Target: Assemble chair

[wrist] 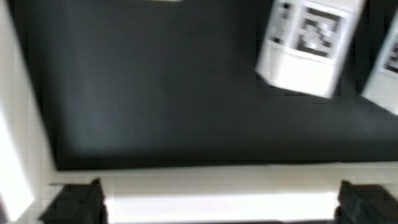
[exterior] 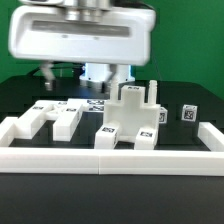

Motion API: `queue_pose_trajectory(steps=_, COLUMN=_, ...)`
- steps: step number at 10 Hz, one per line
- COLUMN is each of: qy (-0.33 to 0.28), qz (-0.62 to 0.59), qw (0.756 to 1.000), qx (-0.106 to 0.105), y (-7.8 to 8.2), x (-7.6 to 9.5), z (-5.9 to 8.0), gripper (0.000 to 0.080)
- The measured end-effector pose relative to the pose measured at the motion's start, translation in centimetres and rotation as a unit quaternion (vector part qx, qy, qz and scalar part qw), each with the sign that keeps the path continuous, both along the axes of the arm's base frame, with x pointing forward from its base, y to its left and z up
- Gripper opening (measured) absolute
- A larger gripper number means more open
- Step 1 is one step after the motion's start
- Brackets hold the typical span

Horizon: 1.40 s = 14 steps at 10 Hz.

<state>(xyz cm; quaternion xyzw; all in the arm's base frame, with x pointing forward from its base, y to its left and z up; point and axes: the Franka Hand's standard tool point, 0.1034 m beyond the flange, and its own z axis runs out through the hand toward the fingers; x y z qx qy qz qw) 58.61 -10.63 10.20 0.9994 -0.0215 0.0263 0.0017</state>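
Observation:
The chair is in loose white parts with black-and-white tags on the black table. One piece with two chunky posts joined by a cross brace lies towards the exterior view's left. A taller joined group (exterior: 136,108) stands in the middle, and a small piece (exterior: 187,113) sits at the right. My gripper (exterior: 86,68) hangs high above them, large and blurred. In the wrist view one tagged post (wrist: 302,45) and the edge of another (wrist: 384,60) show far from my gripper (wrist: 219,200). The dark fingertips (wrist: 75,202) stand wide apart and open; a white strip runs behind them, nothing gripped.
A low white border wall (exterior: 110,160) runs along the front and sides of the table; in the wrist view the border wall (wrist: 15,110) lines one side and the strip (wrist: 214,190) by the fingers. The marker board (exterior: 95,105) lies flat in the middle. The robot base (exterior: 100,72) is behind.

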Motion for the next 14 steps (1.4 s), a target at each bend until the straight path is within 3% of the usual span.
queue_pose_trajectory(steps=2, qy=0.011, qz=-0.01, qw=1.0, qx=0.012, y=-1.7, x=-2.7, z=-0.9, gripper=0.0648)
queue_pose_trajectory(steps=7, qy=0.011, qz=-0.022, qw=1.0, qx=0.01, y=-1.5, x=-3.1, z=-1.3, gripper=0.0648)
queue_pose_trajectory(steps=10, qy=0.015, qz=-0.033, qw=0.999, qx=0.008, y=-1.8, x=-6.6, z=-2.4, gripper=0.0648)
queue_pose_trajectory(steps=14, qy=0.012, qz=-0.033, qw=0.999, qx=-0.006, y=-1.8, x=-8.0, z=-4.0, gripper=0.0648)
